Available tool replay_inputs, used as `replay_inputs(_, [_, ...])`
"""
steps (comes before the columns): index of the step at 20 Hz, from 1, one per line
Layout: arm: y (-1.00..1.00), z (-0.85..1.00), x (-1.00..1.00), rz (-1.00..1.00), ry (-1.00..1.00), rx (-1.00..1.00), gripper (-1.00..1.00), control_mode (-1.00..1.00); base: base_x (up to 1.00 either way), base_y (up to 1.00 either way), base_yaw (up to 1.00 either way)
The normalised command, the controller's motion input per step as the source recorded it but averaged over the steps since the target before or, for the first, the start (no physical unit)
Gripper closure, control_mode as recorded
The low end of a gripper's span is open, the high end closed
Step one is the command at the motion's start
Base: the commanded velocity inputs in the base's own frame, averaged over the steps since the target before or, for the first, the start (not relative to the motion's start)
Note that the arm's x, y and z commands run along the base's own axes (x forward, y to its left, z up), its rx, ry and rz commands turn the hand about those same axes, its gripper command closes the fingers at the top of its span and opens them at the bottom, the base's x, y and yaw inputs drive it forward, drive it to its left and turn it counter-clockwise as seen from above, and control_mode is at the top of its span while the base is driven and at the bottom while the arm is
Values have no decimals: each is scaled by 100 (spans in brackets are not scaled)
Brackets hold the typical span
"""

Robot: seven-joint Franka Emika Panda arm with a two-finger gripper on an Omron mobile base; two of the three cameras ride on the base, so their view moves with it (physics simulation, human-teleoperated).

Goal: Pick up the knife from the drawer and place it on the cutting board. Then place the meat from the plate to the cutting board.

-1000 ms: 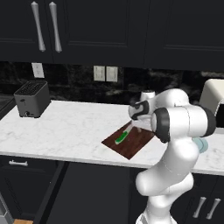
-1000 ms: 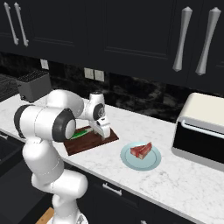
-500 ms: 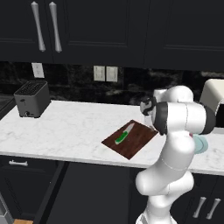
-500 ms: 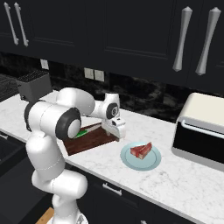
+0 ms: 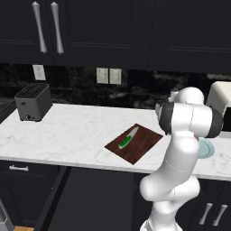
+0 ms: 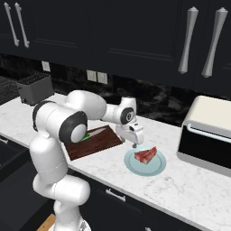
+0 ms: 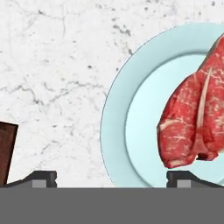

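Observation:
The knife (image 5: pixel 127 138), green handle and pale blade, lies flat on the reddish-brown cutting board (image 5: pixel 140 146) on the counter. The board (image 6: pixel 94 143) sits left of the pale blue-green plate (image 6: pixel 135 166), which carries the red meat (image 6: pixel 145 155) with whitish fat streaks. My gripper (image 6: pixel 134 144) hangs open just above the plate's left rim, holding nothing. In the hand view the gripper (image 7: pixel 111 178) looks straight down: the plate (image 7: pixel 118 131) and the meat (image 7: pixel 197 122) lie to the right, and a corner of the board (image 7: pixel 5 148) to the left. A dark drawer front (image 5: pixel 18 173) with a small silver handle sits under the counter.
A toaster (image 5: pixel 32 101) stands at the counter's far left. A white toaster oven (image 6: pixel 208 137) stands right of the plate. Dark upper cabinets with long silver handles (image 6: pixel 188 39) hang overhead. Bare white marble (image 5: pixel 76 131) stretches between toaster and board.
My gripper has left the knife on the cutting board and swung right, from over the board to above the plate's left rim. The jaws stayed open.

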Motion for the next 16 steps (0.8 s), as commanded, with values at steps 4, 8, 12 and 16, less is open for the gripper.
replay_inputs(4, [-58,0,-5,5,0,1,-100,-100,0,0,0])
replay_inputs(8, [-54,0,-5,3,0,1,-100,-100,0,0,0])
replay_inputs(12, [-53,0,-9,1,0,0,-100,-100,0,0,0])
replay_inputs(16, [-32,0,-8,0,0,0,-100,-100,0,0,0])
